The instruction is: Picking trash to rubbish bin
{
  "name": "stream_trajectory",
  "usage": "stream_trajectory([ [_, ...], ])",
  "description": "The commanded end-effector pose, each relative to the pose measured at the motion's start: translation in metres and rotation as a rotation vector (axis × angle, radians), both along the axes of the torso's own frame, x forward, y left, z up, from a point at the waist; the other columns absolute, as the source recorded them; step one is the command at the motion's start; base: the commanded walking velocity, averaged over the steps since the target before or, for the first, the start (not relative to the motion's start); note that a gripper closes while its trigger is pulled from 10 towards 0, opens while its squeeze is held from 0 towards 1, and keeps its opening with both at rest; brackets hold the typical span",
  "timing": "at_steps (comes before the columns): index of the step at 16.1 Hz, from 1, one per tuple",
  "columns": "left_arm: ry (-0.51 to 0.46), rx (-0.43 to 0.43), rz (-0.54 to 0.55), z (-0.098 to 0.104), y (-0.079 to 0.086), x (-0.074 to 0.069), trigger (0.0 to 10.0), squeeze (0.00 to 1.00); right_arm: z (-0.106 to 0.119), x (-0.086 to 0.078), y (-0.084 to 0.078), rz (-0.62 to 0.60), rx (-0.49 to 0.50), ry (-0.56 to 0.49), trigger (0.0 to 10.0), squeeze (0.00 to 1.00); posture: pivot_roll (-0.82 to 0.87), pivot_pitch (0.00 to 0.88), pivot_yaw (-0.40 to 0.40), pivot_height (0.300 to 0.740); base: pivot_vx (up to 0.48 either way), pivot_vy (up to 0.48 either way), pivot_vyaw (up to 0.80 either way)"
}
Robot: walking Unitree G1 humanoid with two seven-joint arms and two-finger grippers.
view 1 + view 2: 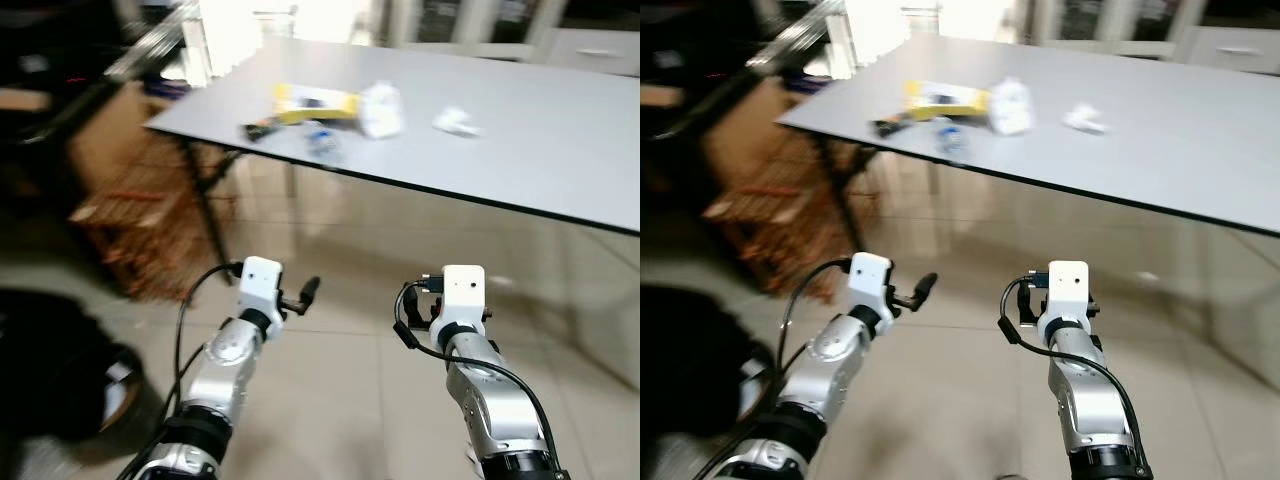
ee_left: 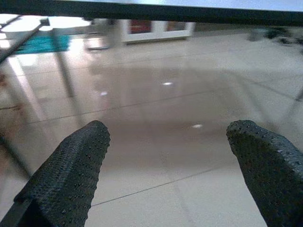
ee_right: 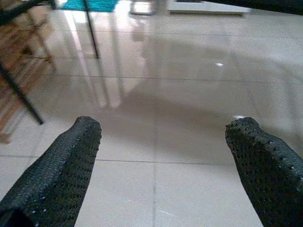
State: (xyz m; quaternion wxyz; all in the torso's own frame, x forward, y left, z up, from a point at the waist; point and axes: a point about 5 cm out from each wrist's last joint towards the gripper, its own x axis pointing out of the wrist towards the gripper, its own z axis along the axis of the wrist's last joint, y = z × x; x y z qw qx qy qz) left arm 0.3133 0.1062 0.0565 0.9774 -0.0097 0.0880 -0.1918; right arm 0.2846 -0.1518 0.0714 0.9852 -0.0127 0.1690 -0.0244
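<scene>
the trash lies together near the left edge of the flat grey table (image 1: 560,140): a yellow flattened packet (image 1: 315,103), a dark thin wrapper (image 1: 257,128) beside it, a small clear plastic bottle (image 1: 322,140) at the very edge, a crumpled white plastic bag (image 1: 381,110) and a small white paper wad (image 1: 455,123) a little apart. all of it looks light and soft. the bag and wad should crush under a pinch anywhere. the bottle is likely slippery and may roll, so take it across its middle. the left gripper (image 2: 163,156) and right gripper (image 3: 163,156) hang below the table over the glossy beige tiled floor (image 3: 189,94), fingers (image 2: 71,170) spread wide, holding nothing. the views are blurred. a brown slatted wooden rack (image 1: 150,215) stands under the table's left end.
</scene>
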Motion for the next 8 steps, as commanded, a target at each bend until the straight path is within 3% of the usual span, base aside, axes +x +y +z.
stream_trajectory([
  [1,-0.019,-0.006,0.008,0.0066,0.0020,0.0038,10.0,0.00,0.0036,0.0026,0.0017,0.004,-0.004,-0.020,10.0,0.00,-0.09,0.039,0.035,0.740,0.000,0.000,0.00],
  [3,-0.031,-0.016,-0.008,0.0091,-0.0006,0.0036,10.0,0.00,0.0047,0.0032,0.0040,0.013,-0.009,-0.026,10.0,0.00,-0.09,0.038,0.035,0.740,0.000,0.000,0.00],
  [8,-0.018,-0.016,-0.021,0.0062,-0.0039,0.0033,10.0,0.00,0.0067,0.0048,0.0037,0.018,-0.028,-0.040,10.0,0.00,-0.10,0.033,0.037,0.740,0.325,0.000,0.00],
])
